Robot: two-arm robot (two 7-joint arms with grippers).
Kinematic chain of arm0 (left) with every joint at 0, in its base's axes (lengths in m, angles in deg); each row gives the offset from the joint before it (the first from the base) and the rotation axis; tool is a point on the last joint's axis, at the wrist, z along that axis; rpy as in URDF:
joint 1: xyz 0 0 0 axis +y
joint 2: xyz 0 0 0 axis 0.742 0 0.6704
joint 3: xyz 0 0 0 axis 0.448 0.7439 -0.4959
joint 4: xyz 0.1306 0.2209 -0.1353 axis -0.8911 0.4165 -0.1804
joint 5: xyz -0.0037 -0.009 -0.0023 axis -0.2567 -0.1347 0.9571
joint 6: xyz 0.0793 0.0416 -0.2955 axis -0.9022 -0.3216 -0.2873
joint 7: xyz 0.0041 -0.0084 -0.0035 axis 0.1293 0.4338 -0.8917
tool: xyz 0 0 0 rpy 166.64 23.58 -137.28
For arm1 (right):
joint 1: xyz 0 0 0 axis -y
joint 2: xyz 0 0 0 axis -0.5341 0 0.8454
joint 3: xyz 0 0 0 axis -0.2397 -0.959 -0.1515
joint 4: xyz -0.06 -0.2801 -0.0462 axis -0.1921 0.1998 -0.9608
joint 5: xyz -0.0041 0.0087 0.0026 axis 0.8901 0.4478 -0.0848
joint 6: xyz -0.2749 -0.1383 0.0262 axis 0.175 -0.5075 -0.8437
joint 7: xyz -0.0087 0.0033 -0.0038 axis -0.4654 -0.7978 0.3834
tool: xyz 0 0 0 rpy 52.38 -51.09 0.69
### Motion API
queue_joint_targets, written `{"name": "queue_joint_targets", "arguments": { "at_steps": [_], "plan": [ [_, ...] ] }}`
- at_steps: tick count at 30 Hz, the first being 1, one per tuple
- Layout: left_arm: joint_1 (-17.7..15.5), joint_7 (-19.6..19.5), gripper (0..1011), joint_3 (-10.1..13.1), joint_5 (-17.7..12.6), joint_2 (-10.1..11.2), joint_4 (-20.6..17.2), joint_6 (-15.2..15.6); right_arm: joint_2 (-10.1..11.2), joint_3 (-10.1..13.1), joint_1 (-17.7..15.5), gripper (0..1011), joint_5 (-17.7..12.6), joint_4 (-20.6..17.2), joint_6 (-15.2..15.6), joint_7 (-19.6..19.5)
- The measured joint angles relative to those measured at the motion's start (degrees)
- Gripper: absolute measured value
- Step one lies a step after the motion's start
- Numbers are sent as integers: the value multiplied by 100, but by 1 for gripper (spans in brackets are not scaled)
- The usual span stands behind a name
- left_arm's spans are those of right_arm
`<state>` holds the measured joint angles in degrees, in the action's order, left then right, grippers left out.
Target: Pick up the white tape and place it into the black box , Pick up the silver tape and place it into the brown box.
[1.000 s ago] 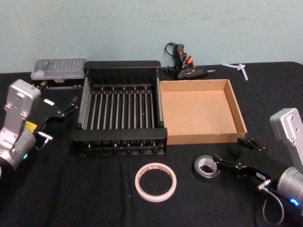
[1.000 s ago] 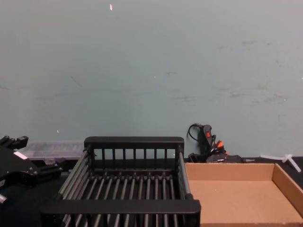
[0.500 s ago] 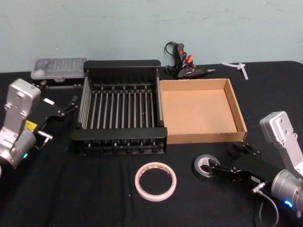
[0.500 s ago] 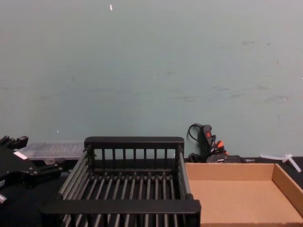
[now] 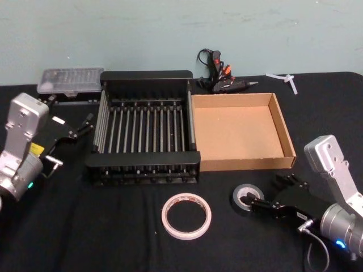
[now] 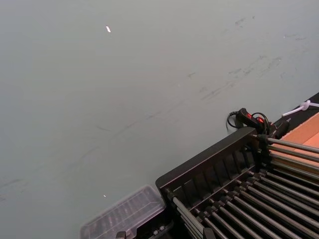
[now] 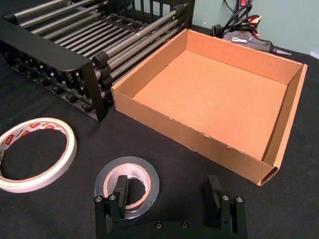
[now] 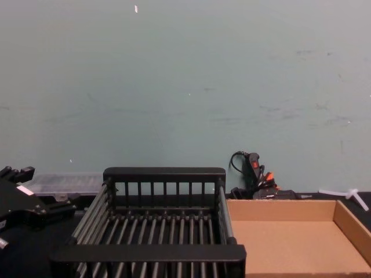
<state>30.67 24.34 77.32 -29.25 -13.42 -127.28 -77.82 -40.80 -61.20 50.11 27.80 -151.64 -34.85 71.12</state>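
The right pincer (image 7: 169, 204) is sitting low over the counter (image 5: 113, 238) near its front right corner, with its fingers spread wide and nothing between them. The silver tape (image 7: 127, 185) is lying flat, hole up, just ahead of that pincer and off to one side of its centre line: in the right wrist view one finger (image 7: 120, 191) is standing over the roll's open core, while the other finger is hanging over bare counter well clear of the roll. So the roll is not lying between the fingers; judging from this, the pincer is either going to pinch the roll's wall between core and outer face, or it is needing a sideways shift toward the roll to straddle it. Being round and flat, the roll is offering no long axis to line up with.

The brown box (image 5: 286, 141) is standing empty just behind the silver tape, toward the back of the counter, touching the black box (image 5: 147, 76) on its left. The white tape (image 5: 186, 216) is lying flat near the front edge, in front of the black box and left of the silver roll, apart from it.

The left pincer (image 5: 76, 133) is waiting beside the black box's left wall, appearing open, farther from both rolls than the right one
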Motion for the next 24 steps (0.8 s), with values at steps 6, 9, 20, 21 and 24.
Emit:
{"name": "queue_joint_targets", "arguments": {
  "at_steps": [6, 9, 20, 21, 24],
  "plan": [
    [-1, 0, 1001, 0, 0, 0, 0, 0, -88, 26, 22, 1002, 86, 55, 34, 38],
    [0, 0, 1001, 0, 0, 0, 0, 0, -132, 44, 25, 1002, 129, 71, 42, 55],
    [0, 0, 1001, 0, 0, 0, 0, 0, -190, 72, 33, 1002, 203, 94, 56, 88],
    [0, 0, 1001, 0, 0, 0, 0, 0, -189, 72, 33, 1002, 202, 93, 57, 87],
    [0, 0, 1001, 0, 0, 0, 0, 0, -185, 72, 32, 1002, 201, 92, 56, 85]
  ]
}}
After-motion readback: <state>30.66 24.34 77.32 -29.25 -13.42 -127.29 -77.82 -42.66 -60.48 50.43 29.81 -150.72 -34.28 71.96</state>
